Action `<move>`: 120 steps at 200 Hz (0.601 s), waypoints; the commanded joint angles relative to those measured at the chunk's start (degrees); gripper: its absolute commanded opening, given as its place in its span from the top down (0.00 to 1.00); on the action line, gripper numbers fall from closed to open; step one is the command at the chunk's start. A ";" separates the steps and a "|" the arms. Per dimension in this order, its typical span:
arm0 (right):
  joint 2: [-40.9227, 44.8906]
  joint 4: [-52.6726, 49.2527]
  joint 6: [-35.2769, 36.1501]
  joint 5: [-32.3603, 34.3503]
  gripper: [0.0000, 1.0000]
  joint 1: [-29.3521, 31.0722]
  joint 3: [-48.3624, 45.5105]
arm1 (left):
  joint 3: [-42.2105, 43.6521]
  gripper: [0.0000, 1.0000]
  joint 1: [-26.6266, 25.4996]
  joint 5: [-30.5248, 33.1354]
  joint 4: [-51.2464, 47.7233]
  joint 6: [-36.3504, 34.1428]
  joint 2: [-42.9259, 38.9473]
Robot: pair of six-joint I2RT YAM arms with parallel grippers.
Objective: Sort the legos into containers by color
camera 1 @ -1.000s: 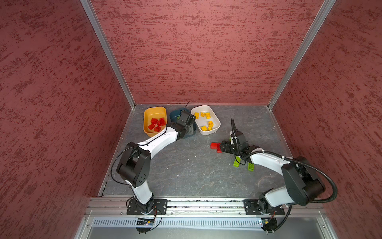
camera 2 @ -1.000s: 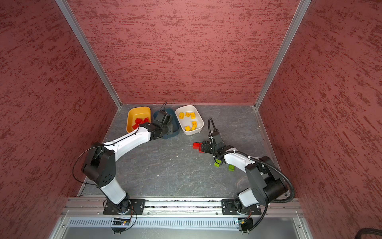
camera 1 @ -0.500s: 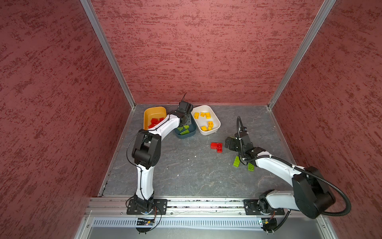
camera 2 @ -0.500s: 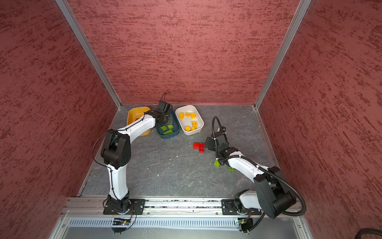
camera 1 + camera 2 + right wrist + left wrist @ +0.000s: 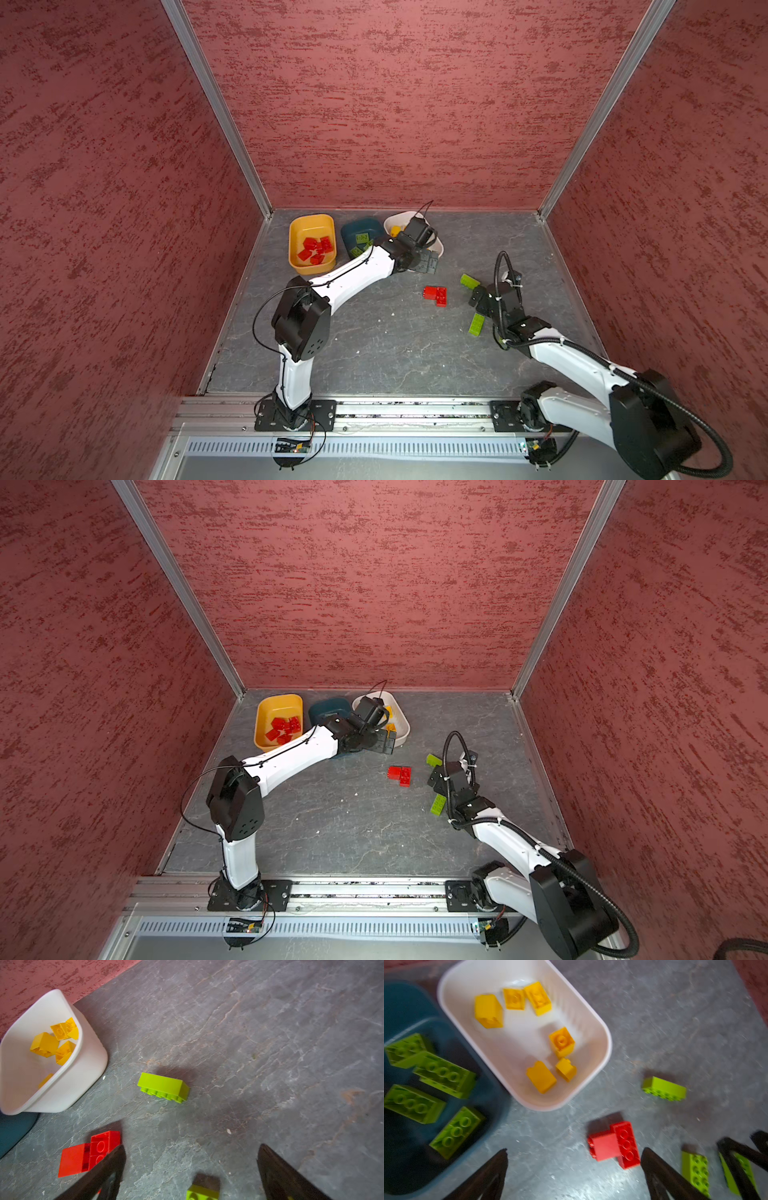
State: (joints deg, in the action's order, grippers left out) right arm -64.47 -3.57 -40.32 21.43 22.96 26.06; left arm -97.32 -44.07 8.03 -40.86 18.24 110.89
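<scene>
Left fingers (image 5: 660,1178), right fingers (image 5: 278,1178) gape empty; lime brick (image 5: 163,1087) lies sideways, studs facing right fingers.

I'm counting 3 containers: a mustard tub (image 5: 311,217), a teal tub (image 5: 360,226) and a white tub (image 5: 517,1049). 6 yellow bricks (image 5: 489,1012) are lying in the white one and 4 green bricks (image 5: 444,1074) in the teal one. Out on the floor, 3 loose green bricks (image 5: 664,1088) and 2 loose red bricks (image 5: 626,1145) are sitting. The red heap (image 5: 316,249) in the mustard one is looking like about 5, too small to count exactly.

No legible text, no labels, no numbers
</scene>
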 commanded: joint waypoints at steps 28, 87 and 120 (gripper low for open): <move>-0.98 1.92 -3.05 1.02 0.01 -0.65 1.10 | -6.25 0.00 -3.15 -1.97 -8.33 11.16 9.43; -2.09 1.51 -1.17 -1.56 0.01 -0.64 1.80 | -9.18 0.21 -3.24 -1.79 -9.06 12.87 16.70; -2.06 2.08 -1.17 -1.82 0.01 -0.68 1.45 | -8.92 0.30 -3.17 -3.93 -7.39 12.61 18.07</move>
State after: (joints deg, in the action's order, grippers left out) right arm -66.76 -2.81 -41.54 20.29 22.44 26.55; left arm -104.62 -47.42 5.72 -49.04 30.37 127.85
